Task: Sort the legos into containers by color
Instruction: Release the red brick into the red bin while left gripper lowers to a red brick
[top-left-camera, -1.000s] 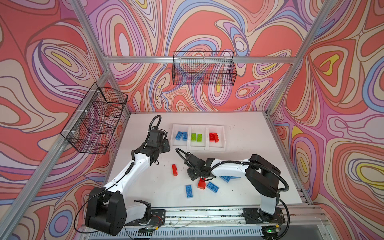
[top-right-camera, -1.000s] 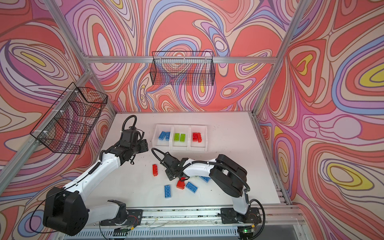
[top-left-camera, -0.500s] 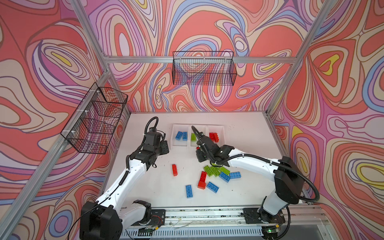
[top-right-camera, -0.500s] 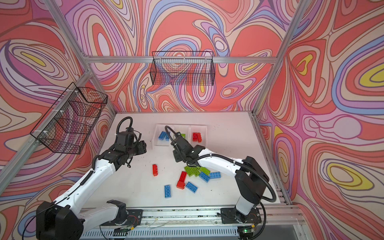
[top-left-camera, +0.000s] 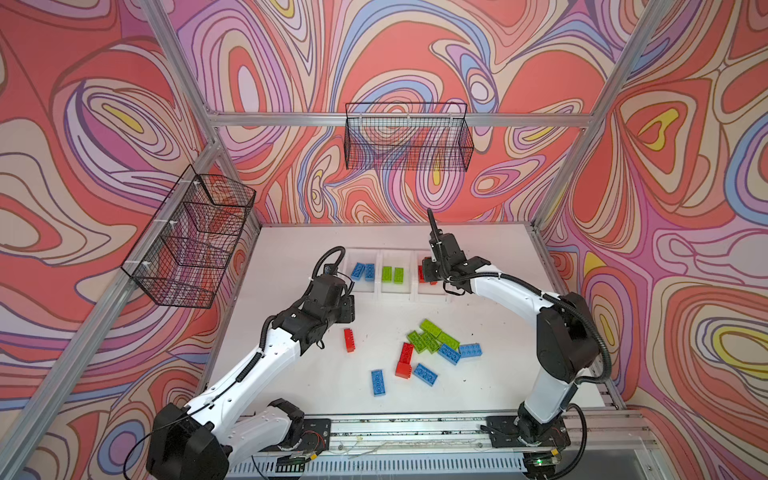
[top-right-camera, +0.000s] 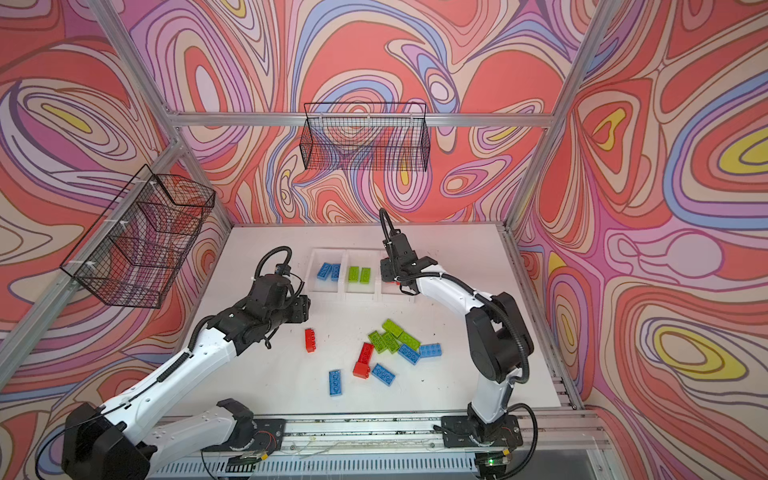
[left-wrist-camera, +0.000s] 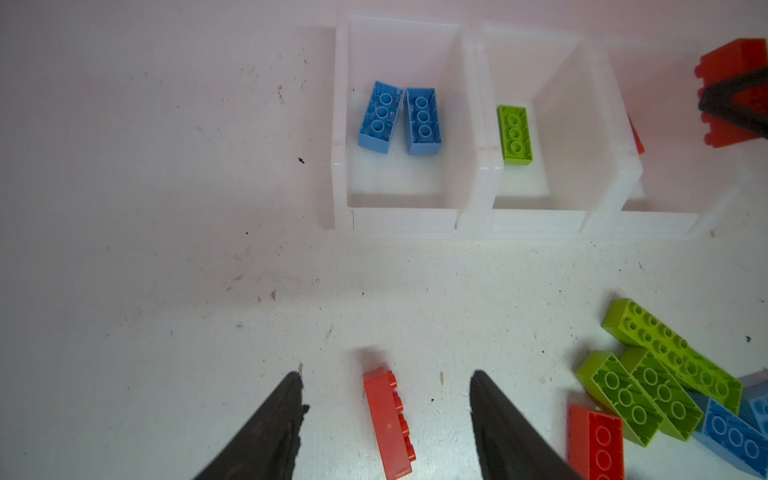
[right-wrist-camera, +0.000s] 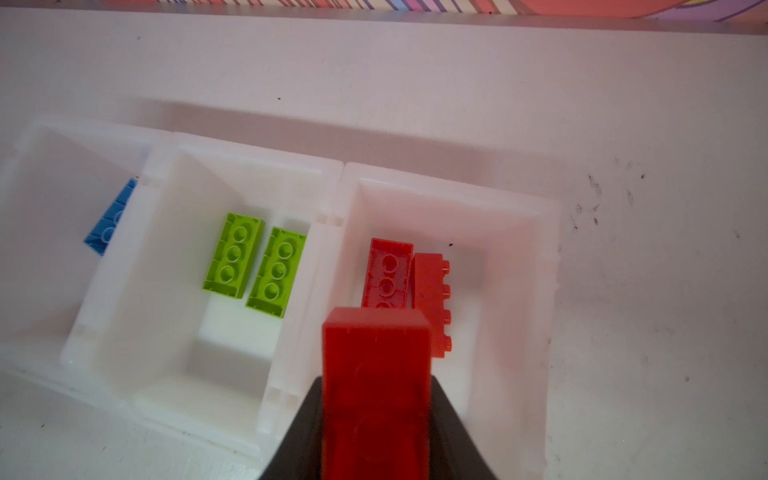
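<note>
Currently: three joined white containers (right-wrist-camera: 449, 187), placed beneath the right gripper (right-wrist-camera: 376, 380); a red lego (right-wrist-camera: 376, 353) is clamped in it above their red-stocked end. Left gripper (left-wrist-camera: 386, 374) is spread half-wide; one red brick (left-wrist-camera: 388, 424) is seen below, between its fingertips, untouched.

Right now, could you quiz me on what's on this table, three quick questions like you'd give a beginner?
1. True or false: the right gripper grips a red brick above the bin of red bricks.
2. How many green bricks lie in the middle bin? A one, B two, C four.
3. Fill in: the lone red brick between the jaws of the open left gripper lies on the ____.
Key: 1 true; 2 B; 3 table.
</note>
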